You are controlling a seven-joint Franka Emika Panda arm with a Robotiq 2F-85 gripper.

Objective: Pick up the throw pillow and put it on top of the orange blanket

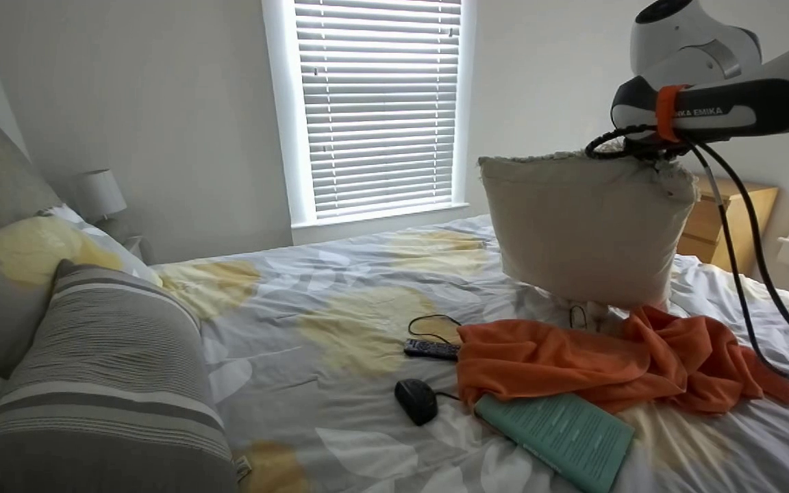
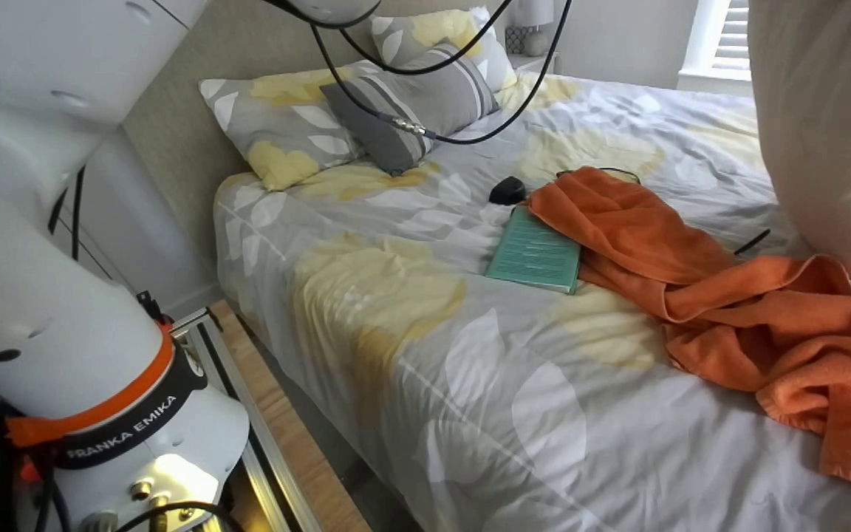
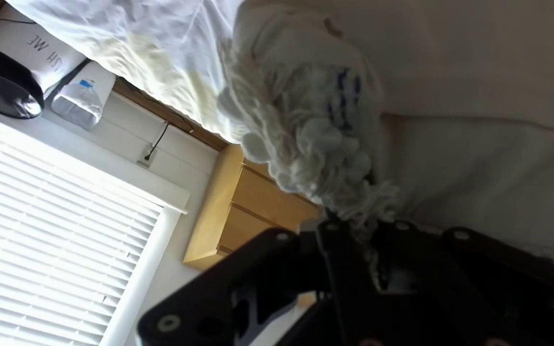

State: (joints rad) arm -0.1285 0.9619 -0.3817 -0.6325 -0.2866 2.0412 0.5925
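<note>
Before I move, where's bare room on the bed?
Bare bedding lies between the striped pillow and mouse, and from the book to the bed's robot-side edge. Crowded: at the orange blanket, where book, mouse and remote cluster.

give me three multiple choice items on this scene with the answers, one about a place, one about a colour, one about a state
1. Where is the mouse?
A. On the windowsill
B. On the nightstand
C. On the bed, near the book

2. What colour is the blanket?
A. Orange
B. Blue
C. Black

3. What is the state of the end effector?
A. Wide open, holding nothing
B. Closed on the throw pillow
C. Closed on the remote

Answers:
1 C, since both exterior views show the mouse on the bed, close to one end of the book.
2 A, since the blanket is orange in both exterior views.
3 B, since the wrist view shows the fringed edge of the throw pillow pinched in the end effector.
</note>
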